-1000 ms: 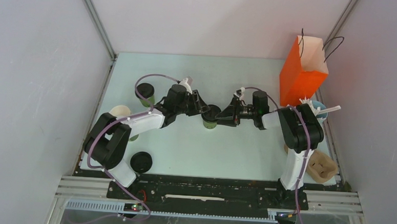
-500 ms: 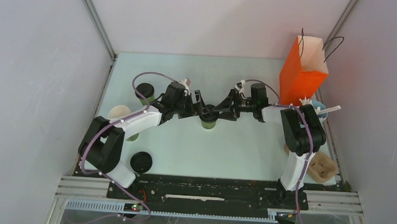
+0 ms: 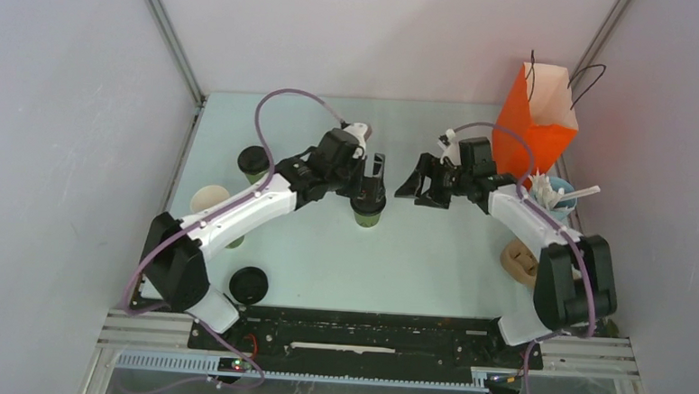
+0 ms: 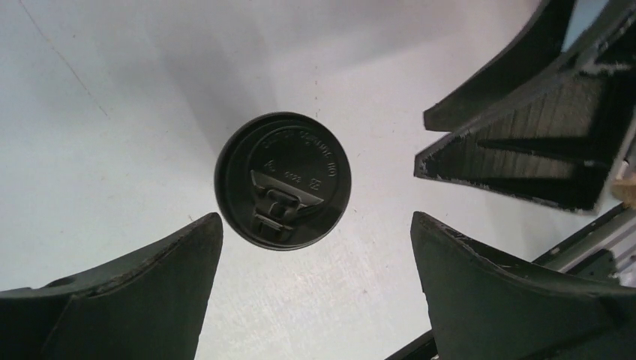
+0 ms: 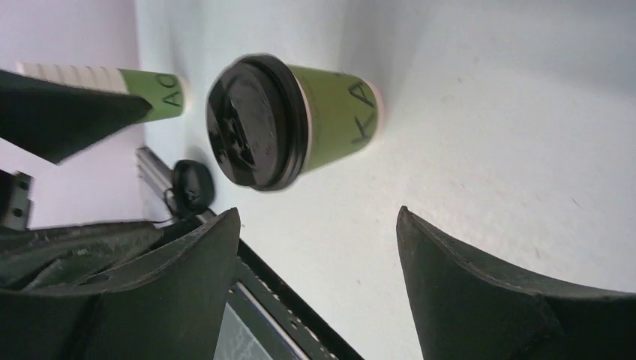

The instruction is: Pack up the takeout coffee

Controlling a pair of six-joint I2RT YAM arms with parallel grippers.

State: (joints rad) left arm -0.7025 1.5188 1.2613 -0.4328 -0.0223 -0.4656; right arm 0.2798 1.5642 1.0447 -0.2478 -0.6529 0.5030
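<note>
A pale green bench (image 3: 325, 250) sits boxed in by plain white walls (image 3: 62, 101) joined at slim metal corner posts (image 3: 169, 34), with a black rail (image 3: 411, 334) along its near edge.

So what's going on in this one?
Two arms are packing takeout coffee. A lidded green cup stands upright on the table between them. The left gripper hovers open right above it. The right gripper, also open, sits just off to the side. Neither holds anything. A second lidded cup stands near the left edge, and the orange bag stands open at the far right.
</note>
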